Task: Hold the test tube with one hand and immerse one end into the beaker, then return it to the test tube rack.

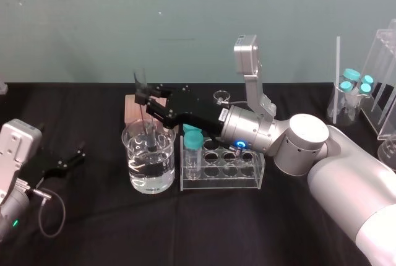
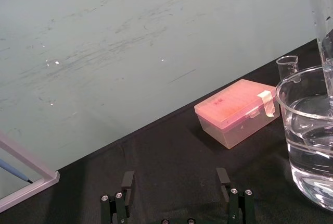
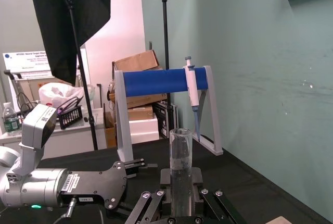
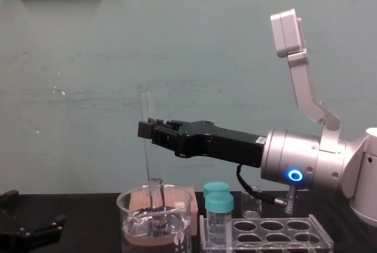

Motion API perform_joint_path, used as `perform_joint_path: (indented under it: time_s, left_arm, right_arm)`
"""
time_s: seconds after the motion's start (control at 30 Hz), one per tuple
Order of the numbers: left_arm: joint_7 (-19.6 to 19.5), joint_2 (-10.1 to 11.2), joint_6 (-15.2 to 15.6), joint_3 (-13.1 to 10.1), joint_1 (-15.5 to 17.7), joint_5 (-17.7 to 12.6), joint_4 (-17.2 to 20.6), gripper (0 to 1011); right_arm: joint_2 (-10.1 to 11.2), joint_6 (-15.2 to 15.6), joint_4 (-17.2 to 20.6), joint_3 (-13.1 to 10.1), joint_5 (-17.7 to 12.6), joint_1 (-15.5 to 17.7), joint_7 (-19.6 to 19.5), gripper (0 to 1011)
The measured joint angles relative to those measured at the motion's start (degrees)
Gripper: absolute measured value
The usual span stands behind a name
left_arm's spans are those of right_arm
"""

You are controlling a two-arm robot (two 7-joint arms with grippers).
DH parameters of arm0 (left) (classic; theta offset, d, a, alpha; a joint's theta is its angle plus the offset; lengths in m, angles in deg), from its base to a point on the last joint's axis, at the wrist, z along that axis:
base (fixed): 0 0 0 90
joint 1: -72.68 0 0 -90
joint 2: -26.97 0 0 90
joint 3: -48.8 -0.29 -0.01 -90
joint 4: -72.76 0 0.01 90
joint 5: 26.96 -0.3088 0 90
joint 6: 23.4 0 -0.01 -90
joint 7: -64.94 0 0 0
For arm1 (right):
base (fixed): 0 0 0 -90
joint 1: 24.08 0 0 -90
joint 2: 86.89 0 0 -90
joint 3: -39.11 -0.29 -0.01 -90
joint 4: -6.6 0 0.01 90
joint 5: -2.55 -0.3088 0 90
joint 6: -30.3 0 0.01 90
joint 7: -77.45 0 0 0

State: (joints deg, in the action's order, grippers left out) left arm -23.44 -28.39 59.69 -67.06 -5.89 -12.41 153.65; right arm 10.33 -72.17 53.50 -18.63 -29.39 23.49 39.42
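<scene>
The test tube stands nearly upright, and its lower end dips into the water of the beaker at the table's middle left. My right gripper reaches in from the right and is shut on the tube's upper part, above the beaker's rim. In the chest view the test tube runs down from the right gripper into the beaker. In the right wrist view the fingers clamp the test tube on both sides. The test tube rack stands just right of the beaker. My left gripper rests open at the far left.
Two teal-capped vials stand in the rack's left end, close under my right arm. A pink box and a tiny beaker sit behind the beaker. A stand with more vials is at the back right. A pipette stand is far left.
</scene>
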Motion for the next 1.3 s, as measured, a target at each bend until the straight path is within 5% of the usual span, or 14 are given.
perform_joint_path:
  time_s: [1.3]
  left_arm:
    - [0.0,0.0,0.0,0.0,0.0,0.0,0.0,1000]
  right_arm:
    - [0.15,0.25,0.24,0.42,-0.26,0.22,-0.37,224]
